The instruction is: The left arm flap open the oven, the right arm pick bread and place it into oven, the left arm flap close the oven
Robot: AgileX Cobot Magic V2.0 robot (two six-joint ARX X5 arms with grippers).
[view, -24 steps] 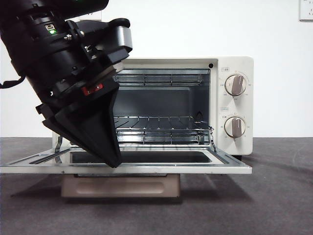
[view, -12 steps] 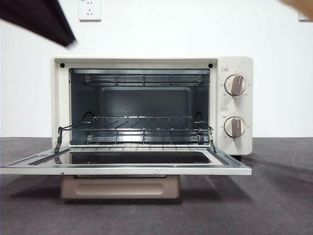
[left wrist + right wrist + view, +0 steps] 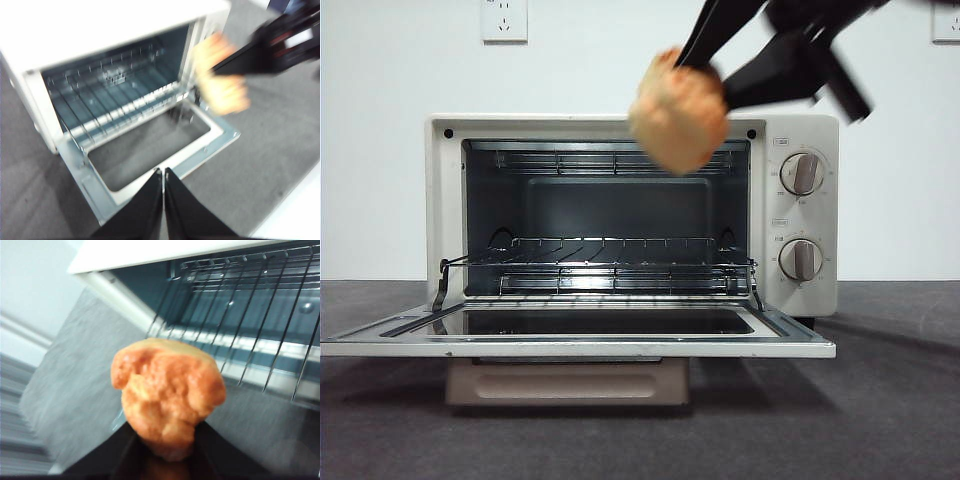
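The oven [image 3: 632,215] stands on the table [image 3: 880,400], door [image 3: 578,335] folded flat. The left end effector [image 3: 163,176] is clenched empty above the door. The right end effector [image 3: 715,75] grips the bread [image 3: 677,112] before the upper right of the opening.

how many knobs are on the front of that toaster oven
2. Both sit on the oven panel right of the open cavity: the upper knob directly above the lower knob. None looks hidden.
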